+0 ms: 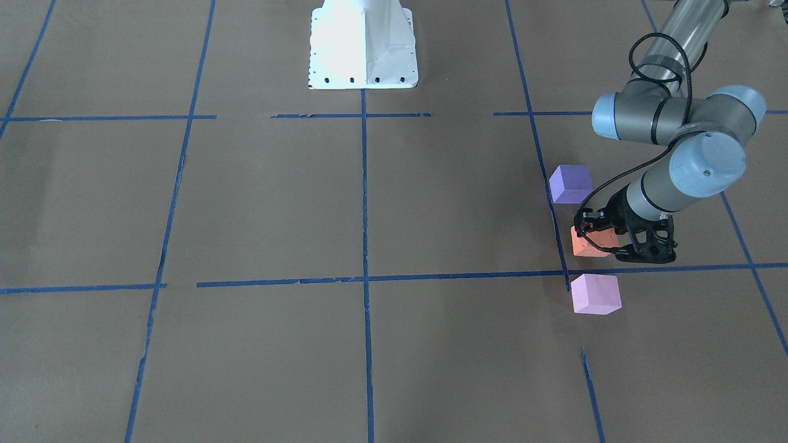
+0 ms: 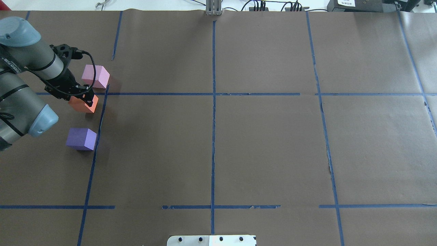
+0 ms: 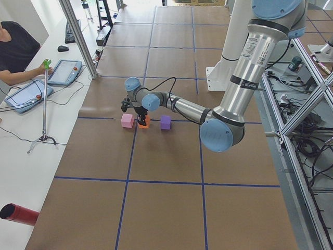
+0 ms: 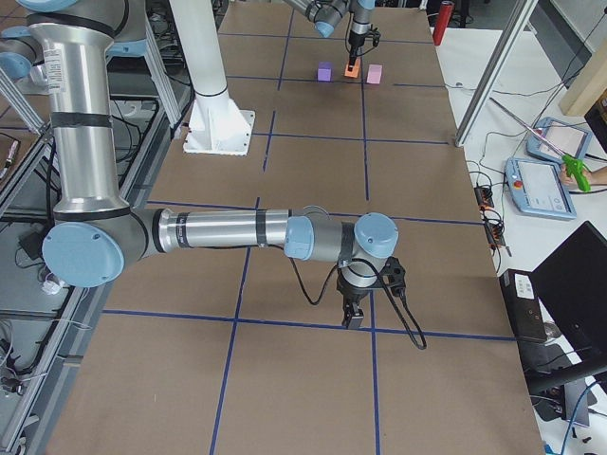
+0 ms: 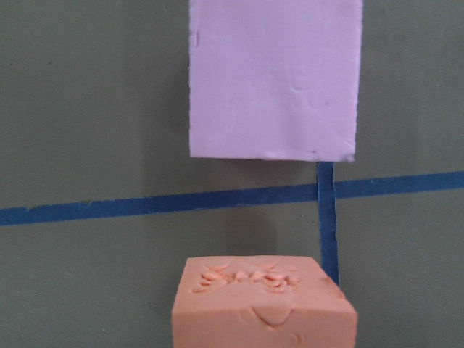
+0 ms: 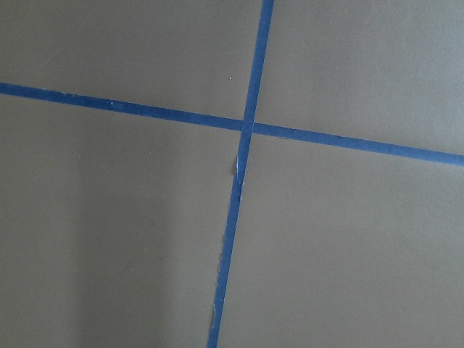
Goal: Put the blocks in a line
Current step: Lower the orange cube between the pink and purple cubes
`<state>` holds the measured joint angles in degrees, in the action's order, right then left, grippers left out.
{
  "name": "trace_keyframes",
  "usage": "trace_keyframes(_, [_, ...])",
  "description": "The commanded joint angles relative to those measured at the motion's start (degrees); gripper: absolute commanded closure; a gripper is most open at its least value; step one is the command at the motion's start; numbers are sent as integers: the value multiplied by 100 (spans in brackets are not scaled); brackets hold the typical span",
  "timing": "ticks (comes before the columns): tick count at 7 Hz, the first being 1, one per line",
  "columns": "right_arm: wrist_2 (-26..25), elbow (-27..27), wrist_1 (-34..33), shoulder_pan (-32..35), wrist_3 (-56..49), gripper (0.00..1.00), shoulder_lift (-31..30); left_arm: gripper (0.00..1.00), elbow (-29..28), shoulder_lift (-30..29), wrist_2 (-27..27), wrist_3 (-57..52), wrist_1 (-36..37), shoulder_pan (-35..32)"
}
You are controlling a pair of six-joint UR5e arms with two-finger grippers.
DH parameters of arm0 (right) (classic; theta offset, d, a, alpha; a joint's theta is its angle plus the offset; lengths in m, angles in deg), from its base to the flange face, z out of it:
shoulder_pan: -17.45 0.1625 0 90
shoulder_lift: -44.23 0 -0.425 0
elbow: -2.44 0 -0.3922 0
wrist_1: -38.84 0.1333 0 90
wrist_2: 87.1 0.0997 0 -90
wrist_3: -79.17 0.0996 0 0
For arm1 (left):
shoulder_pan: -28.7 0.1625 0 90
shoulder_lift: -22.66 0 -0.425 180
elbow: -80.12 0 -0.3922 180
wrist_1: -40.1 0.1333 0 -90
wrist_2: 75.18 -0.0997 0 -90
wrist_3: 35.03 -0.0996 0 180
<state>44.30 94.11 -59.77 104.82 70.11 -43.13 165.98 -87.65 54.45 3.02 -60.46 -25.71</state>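
Note:
The orange block [image 2: 82,104] sits between the pink block [image 2: 95,76] and the purple block [image 2: 81,138], in a rough line along a blue tape line at the table's left. My left gripper [image 2: 85,98] comes down on the orange block, fingers on either side, and looks shut on it at or just above the table. The left wrist view shows the orange block [image 5: 264,308] close below the pink block [image 5: 274,78]. My right gripper [image 4: 353,320] hangs low over bare table far from the blocks; I cannot tell if it is open.
Brown paper with a blue tape grid [image 2: 213,94] covers the table. The robot's white base [image 1: 363,46] stands at the table's edge. An operator with tablets [image 3: 26,94] sits by one long side of the table. The right wrist view shows only a tape crossing [image 6: 245,127].

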Motion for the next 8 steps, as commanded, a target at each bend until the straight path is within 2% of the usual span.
trace_keyframes(1, [0,0,0,0,0,0,0,94,-25,0,0,9,-25,27])
trace_keyframes(4, [0,0,0,0,0,0,0,94,-60,0,0,150,-218,98])
trace_keyframes(5, [0,0,0,0,0,0,0,84,-60,0,0,150,-218,106])
trace_keyframes(6, [0,0,0,0,-8,0,0,35,-77,9,0,141,-227,107])
trace_keyframes(7, [0,0,0,0,-9,0,0,0,-78,9,0,141,-235,107])
trace_keyframes(8, [0,0,9,0,0,0,0,0,-78,9,0,141,-236,107])
